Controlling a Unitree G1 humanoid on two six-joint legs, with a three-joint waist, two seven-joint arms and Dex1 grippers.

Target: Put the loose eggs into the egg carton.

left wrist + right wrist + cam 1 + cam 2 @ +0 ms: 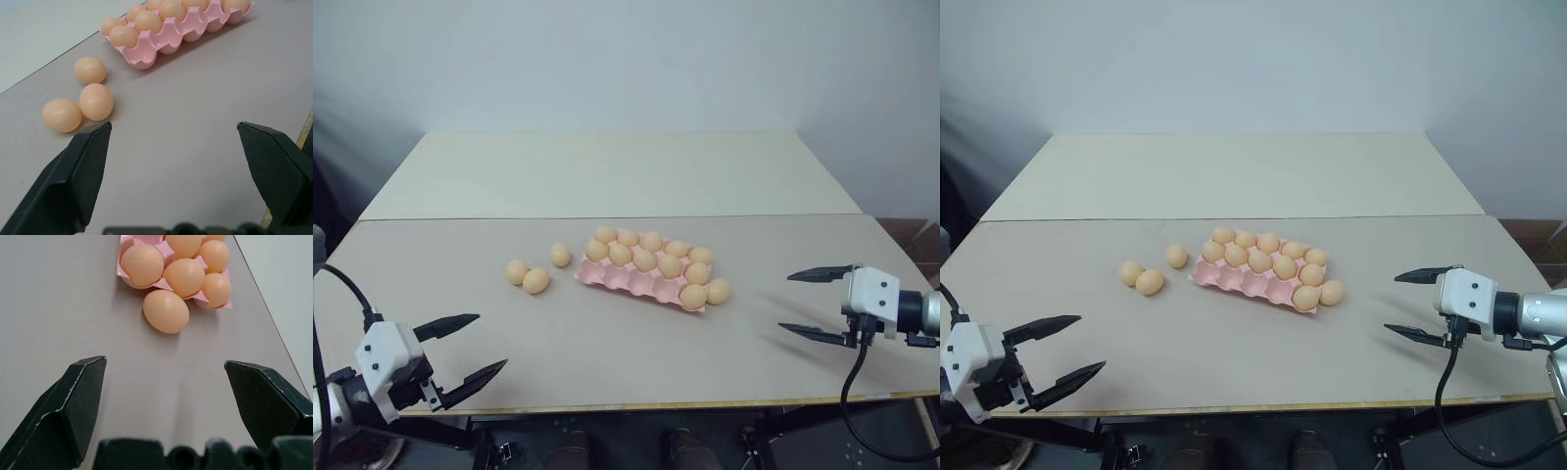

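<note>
Behind everything stands a plain pale wall, and in front of it a big flat desk (607,333) fills most of the head view, grey-tan near the robot and cream further back.

The pink egg carton (641,282) lies on the desk a little right of the middle of the frame, turned at a slant. Its two back rows are full of orange-tan eggs. The front row has empty cups, with one egg in the cup at its right end.

Four loose eggs lie on the desk outside the carton. One loose egg (719,291) sits just beside the right end of the carton, so close I cannot tell if it touches. Three more are left of the carton: one egg (560,256) is near the carton's left end, and further left two eggs (527,277) lie side by side and seem to touch.

The left gripper (470,347) is low in the bottom left of the frame, near the front edge of the desk. Its two black fingers (80,171) are spread wide and hold nothing. It points toward the three eggs, well apart from them.

The right gripper (815,304) is at the right side of the frame, above the desk. Its fingers (73,404) are wide too, with nothing between them. It points toward the egg by the carton's right end
</note>
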